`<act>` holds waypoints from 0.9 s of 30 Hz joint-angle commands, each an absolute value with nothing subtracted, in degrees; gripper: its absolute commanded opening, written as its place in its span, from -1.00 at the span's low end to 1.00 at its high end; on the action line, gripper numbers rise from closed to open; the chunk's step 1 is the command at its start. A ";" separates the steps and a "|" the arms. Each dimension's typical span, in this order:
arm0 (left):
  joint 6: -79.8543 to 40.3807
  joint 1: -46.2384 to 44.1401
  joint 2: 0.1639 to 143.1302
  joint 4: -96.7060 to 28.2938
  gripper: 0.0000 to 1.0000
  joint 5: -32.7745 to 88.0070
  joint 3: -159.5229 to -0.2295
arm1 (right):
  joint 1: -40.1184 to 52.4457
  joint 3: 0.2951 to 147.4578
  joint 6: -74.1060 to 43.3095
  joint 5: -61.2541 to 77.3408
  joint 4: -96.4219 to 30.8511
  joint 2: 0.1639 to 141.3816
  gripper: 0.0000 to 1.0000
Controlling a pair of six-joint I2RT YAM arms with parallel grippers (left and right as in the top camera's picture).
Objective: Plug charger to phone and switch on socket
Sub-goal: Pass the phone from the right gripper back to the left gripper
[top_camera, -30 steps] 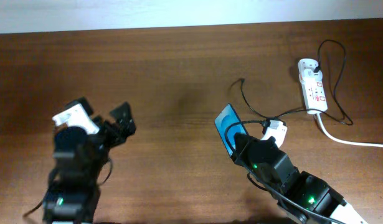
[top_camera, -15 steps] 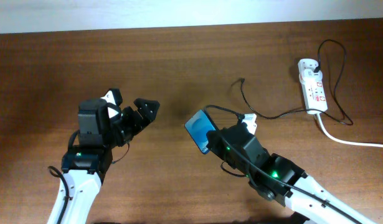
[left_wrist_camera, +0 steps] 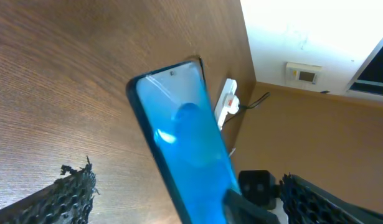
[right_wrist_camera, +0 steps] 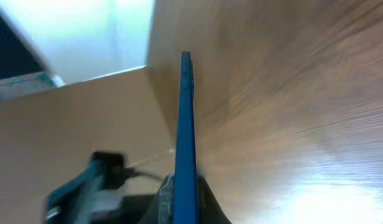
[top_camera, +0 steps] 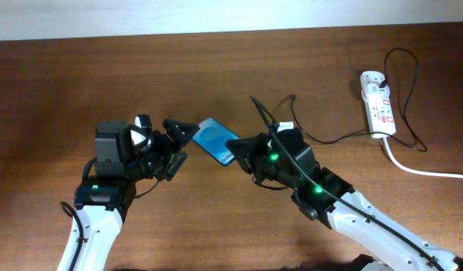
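A dark brown wooden table [top_camera: 216,68] with a fine straight grain is seen, and a white wall behind its far edge. The left gripper [top_camera: 179,145] is opened wide: in the left wrist view its black fingers [left_wrist_camera: 66,198], covered with a rough dotted texture, are seen at both lower corners. Nothing is held between them. The right gripper [top_camera: 236,150] is closed on the phone [top_camera: 214,140] – a slim flat rectangle with a glossy bright blue screen, a lighter circle and rounded corners. The phone is held above the table at the middle, by one end, and its free end is pointed at the left gripper, just beside its upper finger; whether they touch cannot be told. In the right wrist view only the thin blue edge of the phone [right_wrist_camera: 186,130] is shown. The socket [top_camera: 378,104] – a small white strip with red marks – lies at the far right. The charger [top_camera: 350,136], a thin black cable, is laid from it toward the right arm; its plug tip cannot be made out.
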State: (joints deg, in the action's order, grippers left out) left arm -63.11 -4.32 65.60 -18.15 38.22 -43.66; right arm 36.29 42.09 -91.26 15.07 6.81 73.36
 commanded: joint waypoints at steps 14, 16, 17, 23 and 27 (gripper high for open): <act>-80.68 -5.78 65.56 -18.09 0.44 34.74 -43.79 | 36.36 43.03 -103.59 19.86 12.64 73.34 -0.92; -86.63 -8.38 65.58 -18.09 0.40 34.68 -43.79 | 36.36 43.03 -104.09 21.32 12.69 74.15 -0.92; -87.59 -9.02 65.56 -18.06 0.39 34.68 -43.79 | 36.36 43.03 -104.51 22.17 12.69 74.32 -0.92; -94.48 -9.13 65.58 -18.06 0.04 34.70 -43.79 | 36.36 43.05 -104.44 24.01 12.67 74.41 -0.92; -96.23 -9.13 65.56 -16.19 0.04 34.76 -43.79 | 36.36 43.05 -104.44 24.86 12.64 74.41 -0.92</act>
State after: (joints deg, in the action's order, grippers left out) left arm -93.93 -8.99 65.60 -17.80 34.94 -43.66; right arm 36.29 42.09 -104.55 23.31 11.84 74.59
